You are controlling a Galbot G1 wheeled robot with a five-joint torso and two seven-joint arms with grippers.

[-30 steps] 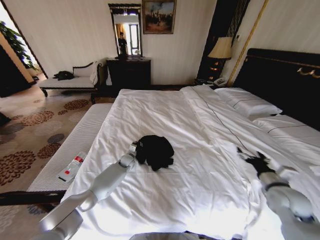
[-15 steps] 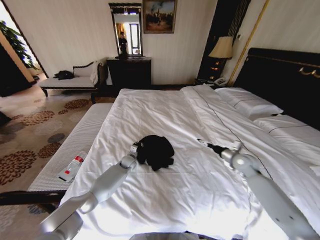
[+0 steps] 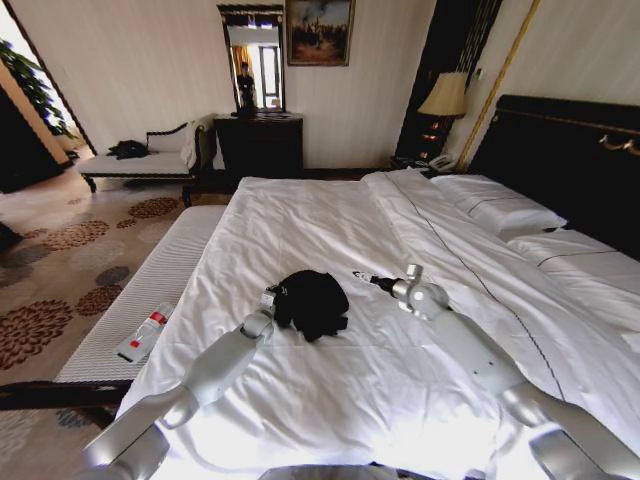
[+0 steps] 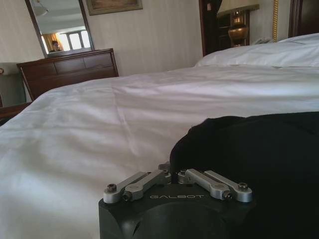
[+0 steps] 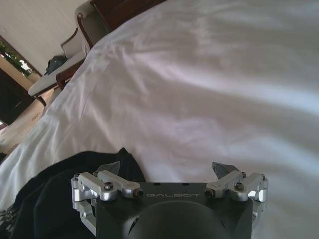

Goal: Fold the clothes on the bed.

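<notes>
You have the black top (image 3: 312, 300) bunched in a crumpled heap on the white duvet of the bed (image 3: 330, 210), lying well down from the pillows (image 3: 500, 210) and nearer the side of the bed that faces the bench (image 3: 150, 300). Your left gripper (image 3: 271, 298) sits right at the top's bench-side edge; in its wrist view its fingers (image 4: 164, 169) are drawn together against the dark cloth (image 4: 259, 159), pinching the top's edge. Your right gripper (image 3: 362, 277) reaches in from the top's other side, on the pillow side, close to it but apart, just above the duvet. In its wrist view the right gripper (image 5: 167, 169) has its fingers spread wide with nothing between them, and the top (image 5: 55, 199) lies just beside one finger.
</notes>
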